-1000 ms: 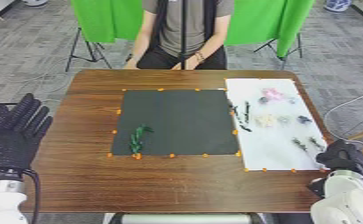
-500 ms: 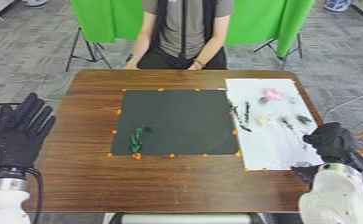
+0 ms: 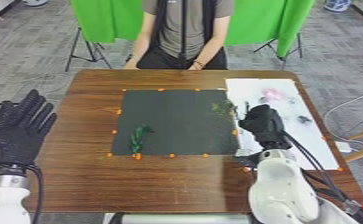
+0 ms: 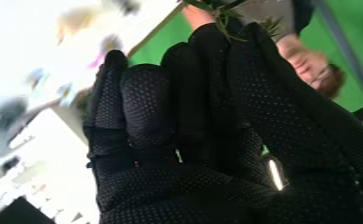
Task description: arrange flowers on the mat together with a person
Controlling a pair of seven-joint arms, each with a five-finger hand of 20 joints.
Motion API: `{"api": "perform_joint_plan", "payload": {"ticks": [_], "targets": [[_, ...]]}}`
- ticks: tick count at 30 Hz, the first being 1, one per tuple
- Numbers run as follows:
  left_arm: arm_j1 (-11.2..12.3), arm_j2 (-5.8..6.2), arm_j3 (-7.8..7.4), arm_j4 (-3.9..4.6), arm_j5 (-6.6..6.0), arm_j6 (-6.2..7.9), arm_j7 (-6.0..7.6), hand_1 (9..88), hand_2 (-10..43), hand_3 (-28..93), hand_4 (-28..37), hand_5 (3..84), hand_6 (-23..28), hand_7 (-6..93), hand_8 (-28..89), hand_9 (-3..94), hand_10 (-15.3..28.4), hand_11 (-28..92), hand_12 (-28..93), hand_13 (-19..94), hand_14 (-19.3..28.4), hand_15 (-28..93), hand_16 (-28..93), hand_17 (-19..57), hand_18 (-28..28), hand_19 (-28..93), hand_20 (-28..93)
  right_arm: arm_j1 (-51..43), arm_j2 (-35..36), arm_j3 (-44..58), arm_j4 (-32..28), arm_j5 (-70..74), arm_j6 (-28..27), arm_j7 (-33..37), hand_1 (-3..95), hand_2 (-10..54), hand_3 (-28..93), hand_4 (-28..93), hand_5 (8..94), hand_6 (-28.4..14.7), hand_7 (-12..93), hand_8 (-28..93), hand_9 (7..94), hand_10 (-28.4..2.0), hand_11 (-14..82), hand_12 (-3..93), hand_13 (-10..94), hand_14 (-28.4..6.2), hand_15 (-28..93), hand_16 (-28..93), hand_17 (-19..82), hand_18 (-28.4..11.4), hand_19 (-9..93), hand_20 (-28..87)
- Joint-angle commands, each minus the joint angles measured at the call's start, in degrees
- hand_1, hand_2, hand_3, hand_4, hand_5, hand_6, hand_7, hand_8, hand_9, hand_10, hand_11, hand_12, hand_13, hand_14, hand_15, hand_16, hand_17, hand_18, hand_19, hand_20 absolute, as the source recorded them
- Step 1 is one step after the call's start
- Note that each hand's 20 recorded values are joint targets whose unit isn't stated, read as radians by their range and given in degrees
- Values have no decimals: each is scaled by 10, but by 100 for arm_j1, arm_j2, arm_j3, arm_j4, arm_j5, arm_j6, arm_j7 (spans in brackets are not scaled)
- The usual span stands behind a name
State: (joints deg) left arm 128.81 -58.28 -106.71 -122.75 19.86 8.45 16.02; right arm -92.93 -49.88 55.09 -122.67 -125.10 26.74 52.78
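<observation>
In the head view my right hand (image 3: 263, 122) is over the left part of the white sheet (image 3: 288, 147), beside the dark mat (image 3: 173, 120). Its thumb and finger pinch a thin green sprig (image 3: 222, 106), whose leaves reach over the mat's right edge. The right wrist view has the sprig (image 4: 229, 7) at the fingertips of my right hand (image 4: 195, 135). One leafy green stem (image 3: 137, 140) lies on the mat's lower left. Left of the table, my left hand (image 3: 19, 122) is held up with straight fingers.
Pink flowers (image 3: 272, 94) and a greyish bloom (image 3: 304, 119) lie on the white sheet, with dark stems near its left edge, partly behind my right hand. Orange tabs line the mat. A person's hands (image 3: 195, 65) are at the table's far edge.
My right hand has swung left from the sheet's right side to the mat's right edge, carrying the sprig. My left hand and the stem on the mat have stayed about where they were.
</observation>
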Motion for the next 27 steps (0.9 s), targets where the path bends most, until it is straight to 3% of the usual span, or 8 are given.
{"api": "perform_joint_plan", "payload": {"ticks": [1,5,7,9,11,14,22,27], "targets": [[-71,91,144,93,-46,-16,-139,260,104,664,-283,372,73,93,-87,255,106,114,69,157,108,123,-35,-70,109,205,93,1107,-936,-880,493,248,-151,200,536,-84,724,-241,710,-28,443,147,652,-155,412,580,520,-198,743,377,244,-259,780,245],[-144,146,232,120,-127,24,-163,263,104,666,-283,372,72,93,-87,255,105,115,68,158,108,124,-35,-70,109,206,93,1342,-1232,-1262,784,31,-292,188,538,-83,721,-243,710,-29,444,146,653,-156,414,582,519,-200,745,375,244,-262,787,237],[-181,188,309,112,-213,121,-149,262,104,666,-283,372,72,94,-87,256,106,115,69,158,108,123,-35,-70,109,208,94,1414,-1387,-1388,946,51,-407,198,538,-83,721,-243,710,-30,444,145,652,-157,414,581,518,-203,747,374,243,-263,791,232],[-195,210,328,117,-293,96,-121,262,104,668,-283,375,73,96,-86,259,109,118,69,160,110,125,-34,-70,110,208,93,1510,-1491,-1515,1093,117,-518,200,539,-81,719,-245,709,-30,445,144,652,-158,414,580,518,-205,749,373,242,-266,795,228],[-190,233,315,115,-268,128,-145,262,103,668,-283,378,74,96,-87,262,109,119,70,162,111,127,-34,-70,110,210,94,1606,-1556,-1682,1240,47,-546,231,541,-80,717,-245,708,-30,445,143,650,-159,416,579,517,-206,750,373,241,-268,801,227],[-200,244,322,115,-334,167,-127,261,102,670,-283,379,75,97,-87,265,111,122,70,166,111,130,-34,-70,111,213,95,1706,-1652,-1875,1457,-39,-588,255,541,-81,718,-244,708,-31,447,141,650,-160,419,574,518,-207,753,371,238,-273,811,225],[-157,213,349,102,-327,103,-160,262,103,669,-283,383,75,100,-88,272,112,128,71,171,112,134,-36,-68,111,216,95,1517,-1663,-2120,1557,-383,-722,266,543,-82,718,-246,710,-36,446,140,648,-163,426,572,520,-212,758,368,243,-280,830,227],[-196,214,425,129,-412,120,-172,261,103,671,-283,386,76,104,-89,281,115,130,71,176,115,142,-38,-68,112,216,95,1326,-1785,-2124,1675,-714,-709,263,542,-83,719,-245,711,-37,445,137,648,-163,428,567,521,-213,760,367,244,-282,834,227]]}}
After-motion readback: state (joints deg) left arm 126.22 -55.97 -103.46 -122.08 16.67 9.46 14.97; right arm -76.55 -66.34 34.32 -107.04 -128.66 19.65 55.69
